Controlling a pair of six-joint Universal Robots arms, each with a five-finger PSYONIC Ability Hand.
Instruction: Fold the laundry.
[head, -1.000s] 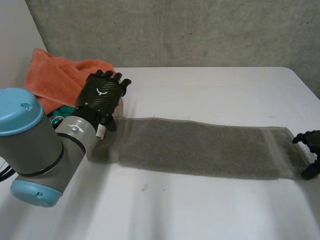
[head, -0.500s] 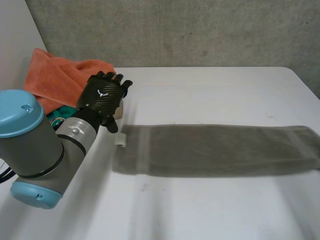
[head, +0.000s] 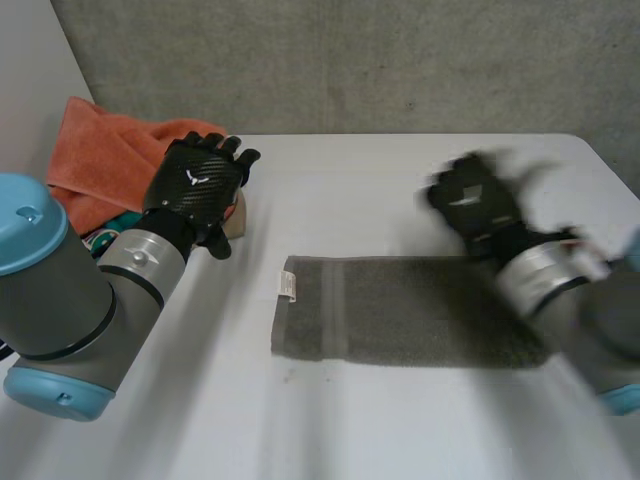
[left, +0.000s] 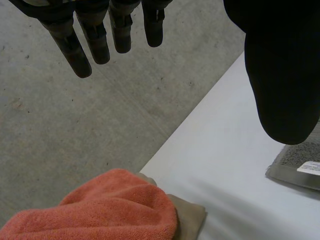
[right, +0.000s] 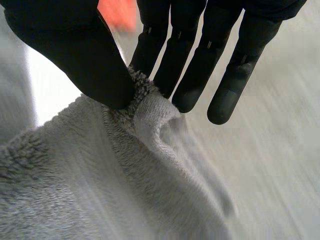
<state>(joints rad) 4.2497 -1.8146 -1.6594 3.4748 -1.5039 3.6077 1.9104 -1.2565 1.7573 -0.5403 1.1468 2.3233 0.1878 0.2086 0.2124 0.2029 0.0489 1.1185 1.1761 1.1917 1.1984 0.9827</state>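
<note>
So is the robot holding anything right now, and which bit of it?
Yes. The right hand pinches the grey towel by a bunched-up bit of its edge, between thumb and fingers. The left hand is open and holds nothing.

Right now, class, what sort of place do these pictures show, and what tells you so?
Probably a robotics lab or test room, not a home: a bare concrete wall, a plain white table, and robot arms at a grey towel.
</note>
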